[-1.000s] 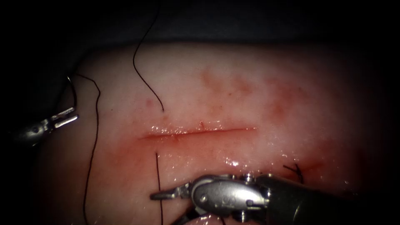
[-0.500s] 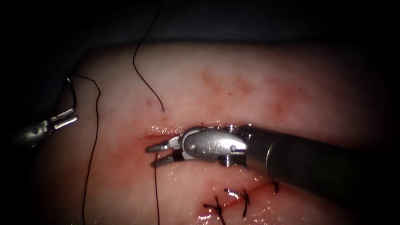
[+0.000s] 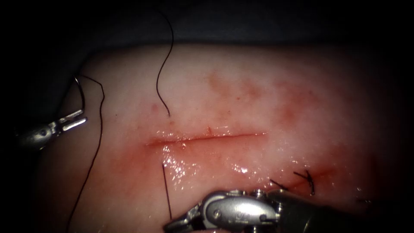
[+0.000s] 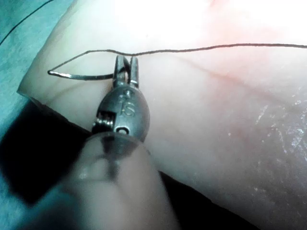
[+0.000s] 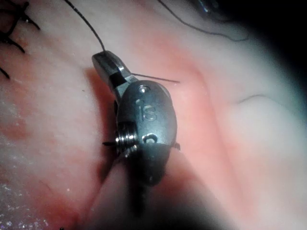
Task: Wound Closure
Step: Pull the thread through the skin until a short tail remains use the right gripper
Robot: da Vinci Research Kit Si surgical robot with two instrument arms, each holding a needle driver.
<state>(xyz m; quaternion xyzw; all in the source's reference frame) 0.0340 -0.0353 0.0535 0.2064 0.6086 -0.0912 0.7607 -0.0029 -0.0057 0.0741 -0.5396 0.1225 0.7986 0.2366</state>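
The tissue (image 3: 258, 86) has a thin horizontal cut (image 3: 207, 138) edged with red fluid. Off the cut's left end, my left tool (image 3: 83, 116) is shut on the curved needle (image 3: 80, 92), which is free of the tissue. Up close, those jaws (image 4: 125, 60) grip the needle (image 4: 81, 75), whose thread end points away from them. Thread (image 3: 97, 142) falls from that end down the tissue's left side. Another strand (image 3: 166, 190) leaves the tissue below the cut and runs to my right tool (image 3: 168, 226), shut on the thread (image 5: 88, 28) at its tip (image 5: 98, 57).
A loose strand of thread (image 3: 160, 73) enters the tissue just above the cut's left end. Dark stitch ends (image 3: 307, 177) sit at the lower right beside the right tool's shaft (image 3: 302, 215). Dark cloth lies beyond the tissue's far edge.
The right tool rose from the lower edge to the cut's left end, closed its open jaws, and is back low with the thread. The strand above the cut has shifted right.
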